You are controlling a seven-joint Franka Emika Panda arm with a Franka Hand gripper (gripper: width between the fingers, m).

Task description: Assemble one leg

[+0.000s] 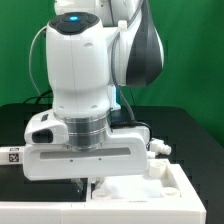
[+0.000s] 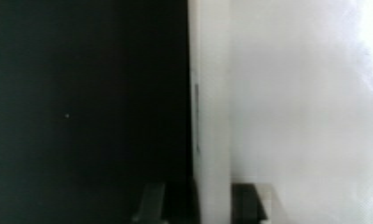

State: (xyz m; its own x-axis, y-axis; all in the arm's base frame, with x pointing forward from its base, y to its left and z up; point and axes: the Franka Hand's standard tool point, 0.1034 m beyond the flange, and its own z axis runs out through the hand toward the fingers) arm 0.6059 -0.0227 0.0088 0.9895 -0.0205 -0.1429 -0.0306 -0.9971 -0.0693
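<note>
The leg, a small white plastic post, cannot be identified in either view; the pincer (image 1: 88, 184) sits low over the edge of a large flat white square panel with raised rim (image 1: 178, 186) on the black counter (image 1: 195, 140), its fingertips (image 2: 254, 204) slightly apart, and it is most likely gripping something.

Reaches straight down at the middle of the scene, thick white wrist vertical, black joint housing behind it toward the exterior view's right. Holds the gripper (image 1: 88, 187) low, broad white body level and crosswise. Shows two dark fingertips (image 2: 153, 205) in the wrist view, parallel, a narrow gap between; most likely clamped on something.
</note>
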